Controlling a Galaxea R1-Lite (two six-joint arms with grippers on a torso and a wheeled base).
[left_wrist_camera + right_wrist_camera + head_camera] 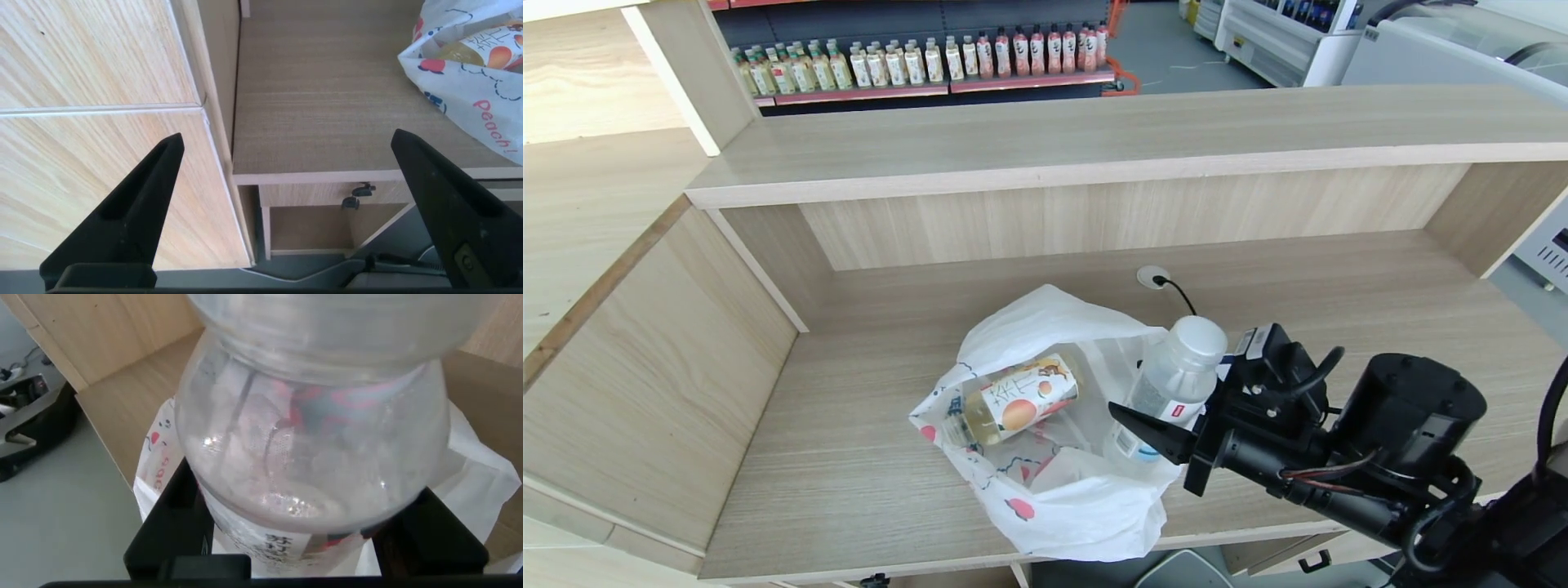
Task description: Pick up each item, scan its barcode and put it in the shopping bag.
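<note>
Right gripper [302,543] pinching 1 water bottle [1176,376] | left gripper [288,139] spread | 1 tea bottle [1017,400] in 1 shopping bag [1078,506]

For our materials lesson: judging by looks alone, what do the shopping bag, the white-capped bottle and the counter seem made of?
Shopping bag: probably thin plastic film. It is translucent and crinkled, and a drink bottle shows through.
White-capped bottle: clear, glossy plastic, it seems, since you can see through its wall.
Counter: matte wood-grain board, possibly laminate, with a pale, even grain.

Left gripper [288,137] spread wide open over front edge of wooden counter [310,106]; printed shopping bag [470,77] lies on the counter.
</note>
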